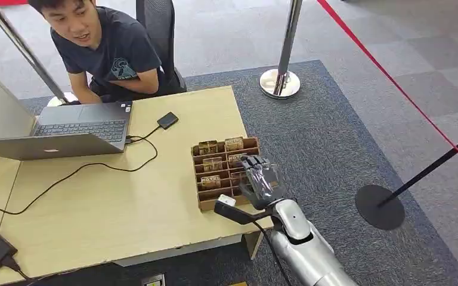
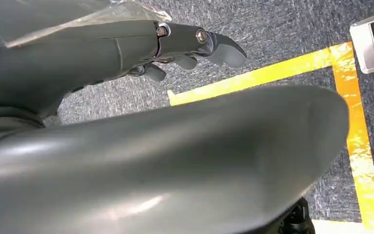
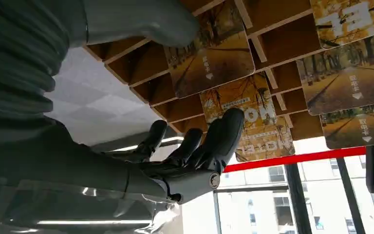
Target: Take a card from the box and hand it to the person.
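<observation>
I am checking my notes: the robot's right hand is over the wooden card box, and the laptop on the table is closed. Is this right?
Not quite. The laptop is open, as the head view shows: its screen is raised and the keyboard is visible in front of the person. The rest holds: the right hand is over the wooden card box on the table.

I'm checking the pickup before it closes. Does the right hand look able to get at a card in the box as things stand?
Probably yes. The right hand hovers over the open-topped box with its fingers apart, right by the cards standing in their slots. Nothing lies between them.
</observation>
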Tool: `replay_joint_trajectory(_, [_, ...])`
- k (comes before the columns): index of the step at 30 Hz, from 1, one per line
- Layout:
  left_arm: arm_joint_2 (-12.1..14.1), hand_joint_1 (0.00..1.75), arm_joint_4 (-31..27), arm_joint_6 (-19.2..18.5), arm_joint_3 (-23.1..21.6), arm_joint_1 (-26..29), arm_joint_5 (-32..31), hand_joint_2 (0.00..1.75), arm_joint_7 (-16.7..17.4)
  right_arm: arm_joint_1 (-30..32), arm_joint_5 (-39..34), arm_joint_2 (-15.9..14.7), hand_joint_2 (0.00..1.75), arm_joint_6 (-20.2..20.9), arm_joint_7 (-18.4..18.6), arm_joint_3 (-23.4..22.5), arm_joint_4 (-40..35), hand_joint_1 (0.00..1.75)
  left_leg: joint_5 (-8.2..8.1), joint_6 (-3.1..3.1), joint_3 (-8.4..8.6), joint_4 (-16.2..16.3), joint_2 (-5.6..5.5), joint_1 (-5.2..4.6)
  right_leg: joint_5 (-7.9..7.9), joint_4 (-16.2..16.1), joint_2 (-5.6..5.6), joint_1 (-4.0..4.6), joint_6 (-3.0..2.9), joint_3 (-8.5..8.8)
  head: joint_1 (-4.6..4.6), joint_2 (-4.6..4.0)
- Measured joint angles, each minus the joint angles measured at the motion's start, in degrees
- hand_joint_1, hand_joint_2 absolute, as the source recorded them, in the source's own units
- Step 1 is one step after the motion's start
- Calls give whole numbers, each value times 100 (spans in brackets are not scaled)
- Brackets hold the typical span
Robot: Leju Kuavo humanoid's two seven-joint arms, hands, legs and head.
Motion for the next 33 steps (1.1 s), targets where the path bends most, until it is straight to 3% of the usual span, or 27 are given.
replay_joint_trajectory(33, [-4, 0, 0, 0, 0, -1, -131, 0, 22, -169, 48, 120, 175, -98, 15, -18, 435, 93, 1, 0, 5, 0, 1, 0, 0, 0, 0, 0, 0, 3, 0, 0])
